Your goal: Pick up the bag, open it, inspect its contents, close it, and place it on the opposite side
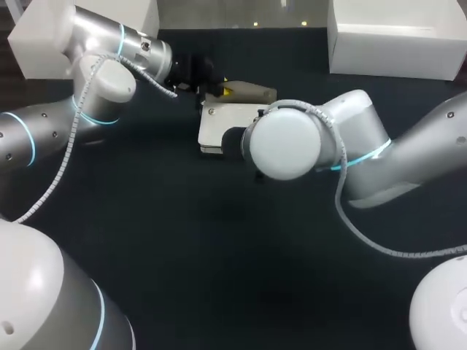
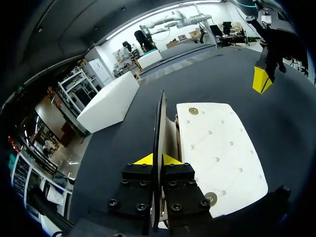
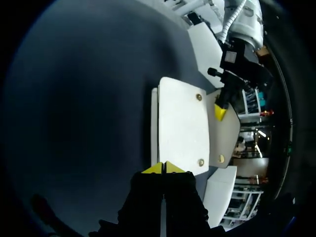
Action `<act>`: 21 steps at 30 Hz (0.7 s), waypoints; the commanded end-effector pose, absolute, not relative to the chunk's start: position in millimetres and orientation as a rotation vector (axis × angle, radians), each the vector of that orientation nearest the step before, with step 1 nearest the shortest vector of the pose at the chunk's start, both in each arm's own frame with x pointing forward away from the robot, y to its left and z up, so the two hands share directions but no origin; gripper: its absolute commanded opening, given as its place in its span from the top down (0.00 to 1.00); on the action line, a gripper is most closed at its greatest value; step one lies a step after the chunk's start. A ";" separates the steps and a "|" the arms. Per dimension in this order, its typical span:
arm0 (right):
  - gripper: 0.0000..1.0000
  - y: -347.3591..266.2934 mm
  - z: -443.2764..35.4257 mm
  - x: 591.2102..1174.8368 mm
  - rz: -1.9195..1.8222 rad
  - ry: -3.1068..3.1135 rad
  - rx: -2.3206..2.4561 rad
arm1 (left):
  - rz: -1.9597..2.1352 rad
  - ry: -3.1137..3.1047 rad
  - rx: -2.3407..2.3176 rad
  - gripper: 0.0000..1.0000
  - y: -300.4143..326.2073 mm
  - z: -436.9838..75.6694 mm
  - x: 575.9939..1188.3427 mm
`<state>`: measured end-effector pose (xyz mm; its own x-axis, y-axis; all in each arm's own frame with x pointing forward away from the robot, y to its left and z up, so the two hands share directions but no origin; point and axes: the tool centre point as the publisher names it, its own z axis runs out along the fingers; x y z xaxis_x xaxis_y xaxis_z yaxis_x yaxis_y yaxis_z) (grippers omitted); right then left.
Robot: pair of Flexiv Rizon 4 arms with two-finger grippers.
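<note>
the dark, matte counter point(image 1: 182, 240) is the largest thing we see. our two arms, smooth grey and white, come in over it: the left arm point(image 1: 66, 109) from the far left and the right arm point(image 1: 365, 146) from the right. in the head view the right arm's round joint covers one end of the bag and hides its own end effector. two plain white boxes stand at the far corners, one point(image 1: 398, 36) on the right and one point(image 1: 44, 36) on the left.

the one bag point(image 2: 217, 148) lies flat near the middle of the far half of the counter. it is white and rectangular with rounded corners, and its face is dotted with rows of small dimples. its thin tan flap point(image 1: 252, 92) is lifted on edge.

our left end effector point(image 2: 159, 159) is clamped on that flap, a yellow tip on each side. our right end effector point(image 3: 163, 168) sits by the bag's opposite end – tips pressed together, with nothing visible between them.

two round brass-coloured snaps point(image 2: 193, 111) show on the bag's face.
</note>
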<state>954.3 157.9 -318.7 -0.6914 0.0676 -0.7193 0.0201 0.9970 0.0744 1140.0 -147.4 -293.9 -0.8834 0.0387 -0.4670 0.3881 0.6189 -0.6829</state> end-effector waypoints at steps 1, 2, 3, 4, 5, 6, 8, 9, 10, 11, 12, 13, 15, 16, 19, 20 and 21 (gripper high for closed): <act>0.93 161.5 -334.2 950.9 0.077 2.261 0.056 | -1.163 2.435 0.341 1.00 -151.4 -299.0 1144.4; 0.87 162.5 -336.1 950.2 0.076 2.253 0.054 | -1.156 2.438 0.343 1.00 -152.2 -299.8 1144.2; 0.82 163.1 -337.7 949.8 0.071 2.249 0.050 | -1.155 2.440 0.345 1.00 -152.5 -300.2 1144.1; 0.75 163.6 -339.4 949.5 0.074 2.249 0.047 | -1.158 2.443 0.348 1.00 -152.7 -300.5 1144.0; 0.67 163.8 -341.5 949.9 0.074 2.247 0.047 | -1.159 2.445 0.350 1.00 -152.8 -301.0 1143.6; 0.62 163.9 -343.8 950.5 0.063 2.248 0.040 | -1.158 2.446 0.351 1.00 -152.8 -301.4 1143.4; 0.55 163.2 -347.7 952.7 0.059 2.248 0.042 | -1.158 2.452 0.348 1.00 -152.4 -301.9 1142.5; 0.55 162.4 -350.1 954.3 0.049 2.248 0.045 | -1.157 2.454 0.348 1.00 -152.4 -302.1 1141.8; 0.55 161.5 -352.0 956.2 0.048 2.248 0.048 | -1.162 2.459 0.344 1.00 -152.1 -302.1 1140.9; 0.56 160.9 -353.1 957.5 0.050 2.248 0.056 | -1.163 2.460 0.343 1.00 -151.8 -302.0 1140.1; 0.57 160.3 -354.3 959.2 0.041 2.242 0.065 | -1.163 2.461 0.342 1.00 -151.4 -301.9 1139.3; 0.58 159.3 -355.3 961.6 0.040 2.242 0.067 | -1.170 2.462 0.338 1.00 -150.8 -301.9 1138.5; 0.60 157.6 -356.1 965.8 0.036 2.234 0.079 | -1.175 2.465 0.334 1.00 -149.7 -301.8 1137.6; 0.60 156.7 -356.5 968.2 0.035 2.232 0.081 | -1.178 2.466 0.332 1.00 -149.3 -301.9 1137.1; 0.63 154.2 -358.6 975.8 0.023 2.223 0.097 | -1.188 2.473 0.335 1.00 -149.4 -303.0 1134.0; 0.63 153.2 -359.0 977.7 0.028 2.220 0.104 | -1.188 2.476 0.338 1.00 -149.7 -303.5 1133.0; 0.64 152.7 -359.3 979.0 0.028 2.218 0.106 | -1.188 2.478 0.340 1.00 -149.8 -303.7 1132.1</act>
